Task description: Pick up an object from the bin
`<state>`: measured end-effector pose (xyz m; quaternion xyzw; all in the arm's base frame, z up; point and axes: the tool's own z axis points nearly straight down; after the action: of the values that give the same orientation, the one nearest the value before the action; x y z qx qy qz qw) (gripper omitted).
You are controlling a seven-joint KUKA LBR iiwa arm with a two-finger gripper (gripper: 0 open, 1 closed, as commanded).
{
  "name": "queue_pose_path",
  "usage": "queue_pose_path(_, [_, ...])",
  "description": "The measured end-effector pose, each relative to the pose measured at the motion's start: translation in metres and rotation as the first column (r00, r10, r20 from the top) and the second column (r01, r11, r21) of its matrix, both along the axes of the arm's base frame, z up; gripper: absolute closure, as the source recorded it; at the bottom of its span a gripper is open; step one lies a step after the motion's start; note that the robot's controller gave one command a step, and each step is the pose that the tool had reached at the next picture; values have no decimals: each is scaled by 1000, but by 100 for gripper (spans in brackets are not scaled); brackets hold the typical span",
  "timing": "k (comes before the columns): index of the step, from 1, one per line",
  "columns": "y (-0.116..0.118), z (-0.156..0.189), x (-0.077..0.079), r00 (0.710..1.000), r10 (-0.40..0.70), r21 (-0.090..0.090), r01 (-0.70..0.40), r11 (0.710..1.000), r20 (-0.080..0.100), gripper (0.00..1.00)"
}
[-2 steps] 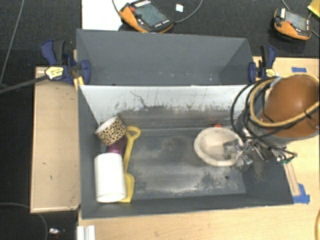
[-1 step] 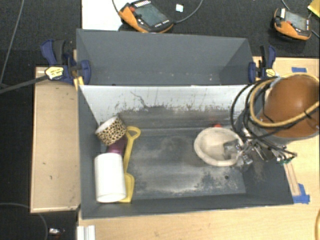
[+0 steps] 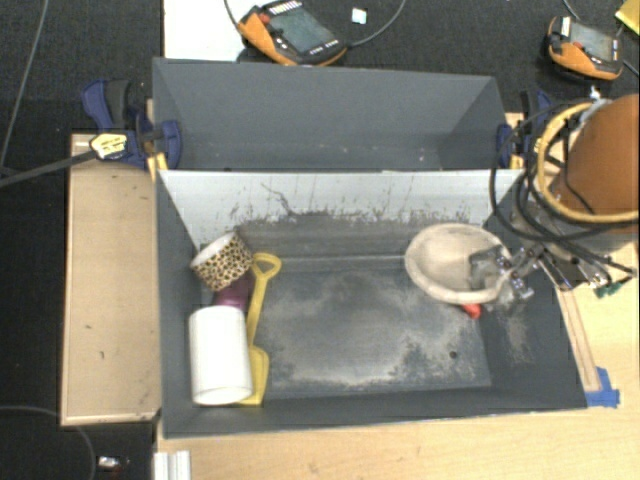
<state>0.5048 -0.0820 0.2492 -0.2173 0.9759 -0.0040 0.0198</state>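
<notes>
Where the scuffed grey metal bin (image 3: 370,348) slopes up on the right, the gripper (image 3: 497,276) sits at the right rim of a shallow, round cream bowl (image 3: 440,258); its jaws' state cannot be told. A white cylinder (image 3: 220,353) lies well apart, far left.

Dark floor (image 3: 60,58), on which a white sheet (image 3: 195,18) and two cabled orange devices (image 3: 292,31) (image 3: 583,48) are laid.
</notes>
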Motion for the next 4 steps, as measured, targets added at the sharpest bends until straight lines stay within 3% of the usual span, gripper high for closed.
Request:
queue_pose_path(1, [-1,1,5,1000,1,0,-1,1000,0,100])
queue_pose_path(2, [-36,80,13,997,76,-7,-76,997,14,100])
queue_pose_path(3, [-17,-43,-16,1000,-30,3,30,1000,-1,100])
queue_pose_path(4, [-41,-9,-1,997,74,-6,-74,997,15,100])
